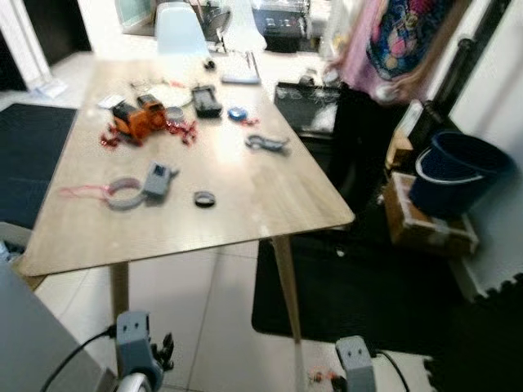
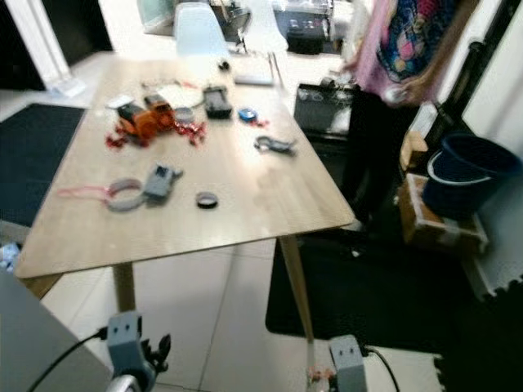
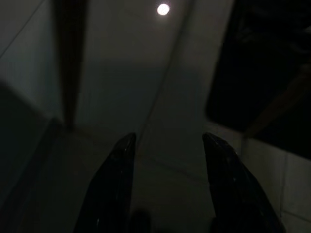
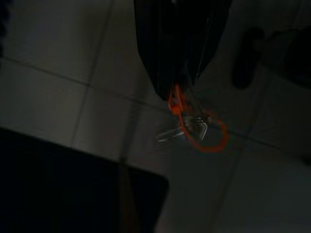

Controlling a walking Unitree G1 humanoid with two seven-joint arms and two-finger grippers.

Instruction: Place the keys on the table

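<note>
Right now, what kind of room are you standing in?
Probably a lived-in home dining or work area: a wooden table cluttered with small gadgets, a pale chair at its far end, tiled floor with dark mats, and a person beside it.

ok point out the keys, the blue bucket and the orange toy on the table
keys [image 4: 187, 127]: right wrist view, on the metal key hanging under the shut right gripper.
blue bucket [image 1: 458, 175]: left eye view, on its outer wall.
orange toy [image 1: 137, 117]: left eye view, on its body.
</note>
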